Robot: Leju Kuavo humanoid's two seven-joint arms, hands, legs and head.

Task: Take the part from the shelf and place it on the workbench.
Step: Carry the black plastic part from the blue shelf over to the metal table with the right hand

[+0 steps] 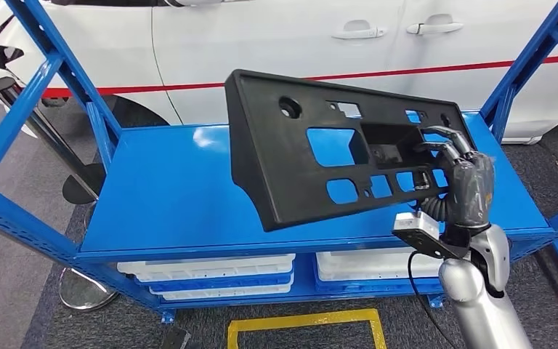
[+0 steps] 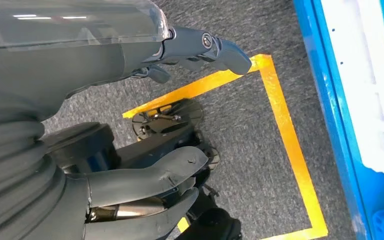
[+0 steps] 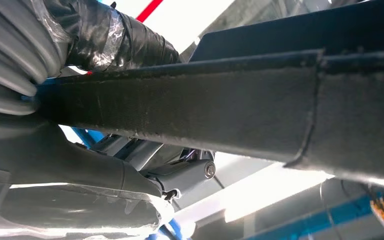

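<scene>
Right hand (image 1: 459, 174): dark fingers hooked through cut-outs near the right end of the part, grasping it; silver forearm enters from the lower right. In the right wrist view the hand (image 3: 65, 165) lies against the underside of the part (image 3: 230, 110), fingers below and taped thumb above its edge.

Part (image 1: 334, 149): black plastic panel, long and flat, pierced by several rectangular openings and one round hole near its upper left. Held tilted, left end higher and farther from the hand, above the top deck of the shelf; whether its lower edge touches the deck cannot be told.

Left hand (image 2: 145, 125): hangs over the floor, holding nothing, fingers apart and loosely curved.

Shelf (image 1: 174, 196): blue steel rack with perforated uprights and diagonal braces; glossy blue top deck beneath the part.

White trays (image 1: 211, 273): stacked on the lower level of the shelf, one stack at left and another at right; a tray edge also shows in the left wrist view (image 2: 370, 85).

Floor (image 1: 65, 327): dark grey carpet, with a yellow tape rectangle (image 1: 305, 320) in front of the shelf, also in the left wrist view (image 2: 285, 130).

White car (image 1: 276, 43): parked behind the shelf, red stripe along its side, two door handles visible.
</scene>
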